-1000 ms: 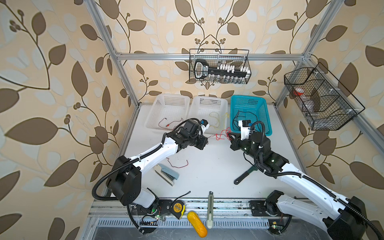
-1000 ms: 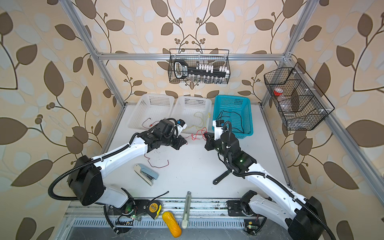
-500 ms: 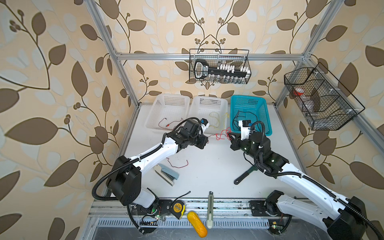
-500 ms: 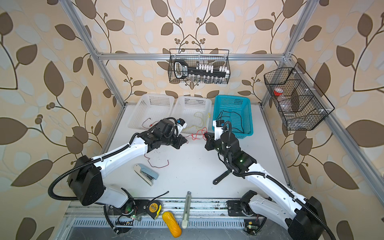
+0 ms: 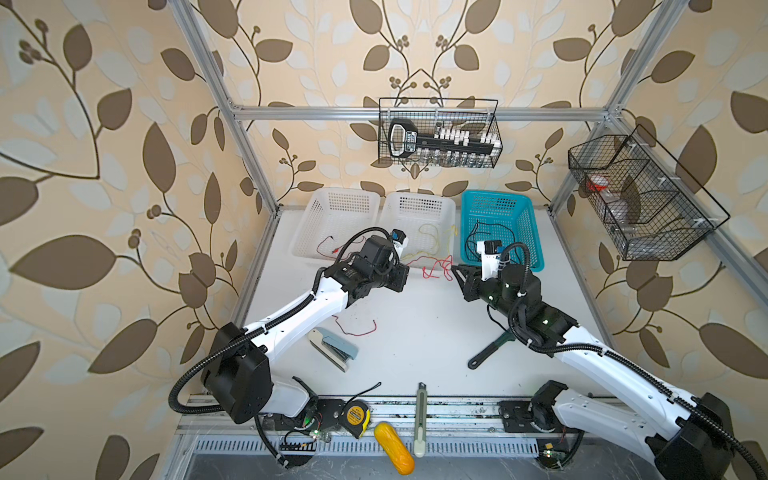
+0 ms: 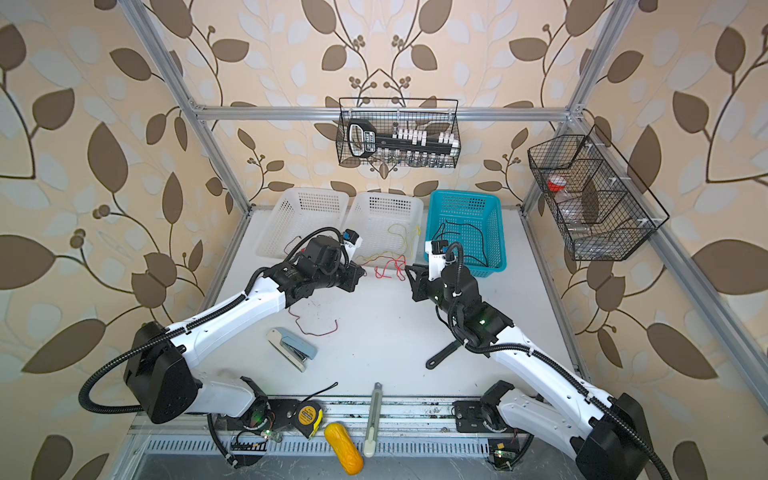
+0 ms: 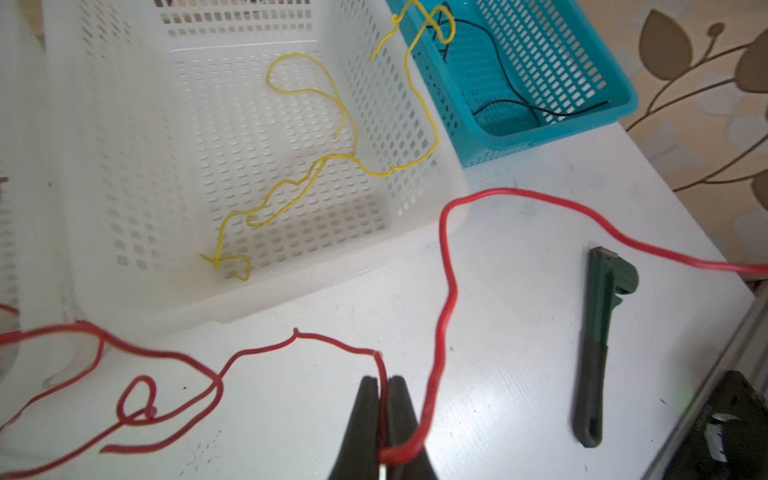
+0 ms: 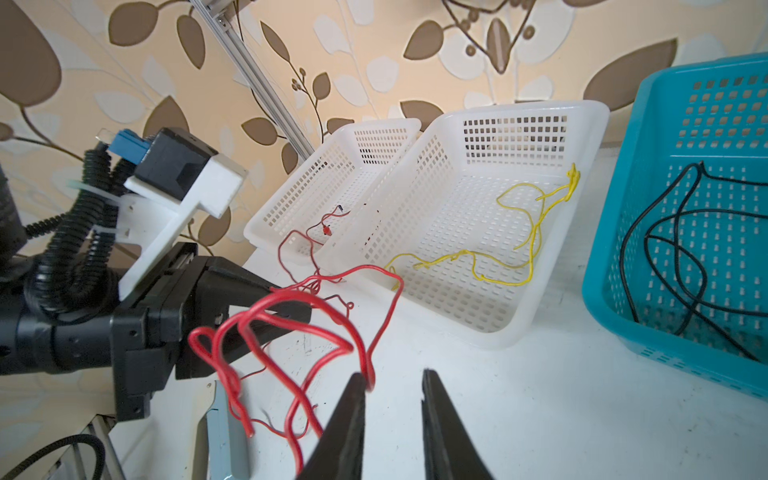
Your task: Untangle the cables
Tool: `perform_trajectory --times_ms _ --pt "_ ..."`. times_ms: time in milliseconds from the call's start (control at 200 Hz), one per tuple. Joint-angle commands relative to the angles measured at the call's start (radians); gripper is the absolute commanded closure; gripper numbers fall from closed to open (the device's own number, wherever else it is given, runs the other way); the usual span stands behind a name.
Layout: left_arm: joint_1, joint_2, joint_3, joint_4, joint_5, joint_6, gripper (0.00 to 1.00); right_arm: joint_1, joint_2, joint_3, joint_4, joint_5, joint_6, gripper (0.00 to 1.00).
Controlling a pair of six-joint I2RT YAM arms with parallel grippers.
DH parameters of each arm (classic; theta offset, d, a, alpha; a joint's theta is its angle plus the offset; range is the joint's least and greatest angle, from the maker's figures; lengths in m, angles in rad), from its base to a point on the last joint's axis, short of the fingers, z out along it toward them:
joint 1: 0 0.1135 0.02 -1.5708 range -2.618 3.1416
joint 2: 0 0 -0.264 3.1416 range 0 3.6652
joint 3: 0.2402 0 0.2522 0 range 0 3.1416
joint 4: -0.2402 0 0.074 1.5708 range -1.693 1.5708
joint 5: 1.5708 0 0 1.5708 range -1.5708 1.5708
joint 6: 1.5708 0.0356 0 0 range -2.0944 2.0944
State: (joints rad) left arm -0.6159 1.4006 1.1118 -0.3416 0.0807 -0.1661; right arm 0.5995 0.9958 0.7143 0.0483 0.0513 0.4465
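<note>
- Between my two grippers, toward 12 o'clock on the table (image 5: pixel 415 332), sits the red cable (image 5: pixel 436 266) tangle.
- My left gripper (image 7: pixel 384 380), at its 9 o'clock, is clamped tight on one red strand, which runs off the wrist view's edge.
- My right gripper (image 8: pixel 392 376), at 3 o'clock, stands partly apart and holds nothing. A blurred red loop seems to brush it.
- Yellow cable (image 7: pixel 338 156) lies in the middle white basket (image 7: pixel 124 166), black cable (image 8: pixel 676 228) in the teal basket (image 8: pixel 706 104).
- In both top views, my left fingertips are hidden.
</note>
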Motion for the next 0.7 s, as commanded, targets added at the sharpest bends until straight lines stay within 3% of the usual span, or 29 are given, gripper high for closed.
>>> perform_trajectory --times_ms 0,305,505,695 --pt "-0.001 -0.033 0.067 -0.042 -0.108 -0.023 1.0 -0.003 -0.011 -0.019 0.012 -0.011 -0.008 0.71" --pt "0.101 -0.049 0.11 -0.078 -0.172 -0.073 1.0 -0.004 -0.01 -0.034 0.013 -0.022 -0.011 0.52" --pt "0.245 -0.038 0.137 -0.079 -0.223 -0.143 1.0 -0.003 0.0 -0.037 0.01 -0.044 -0.014 0.49" --pt "0.348 0.068 0.212 -0.1 -0.256 -0.178 1.0 -0.004 0.033 -0.042 0.007 -0.076 -0.01 0.48"
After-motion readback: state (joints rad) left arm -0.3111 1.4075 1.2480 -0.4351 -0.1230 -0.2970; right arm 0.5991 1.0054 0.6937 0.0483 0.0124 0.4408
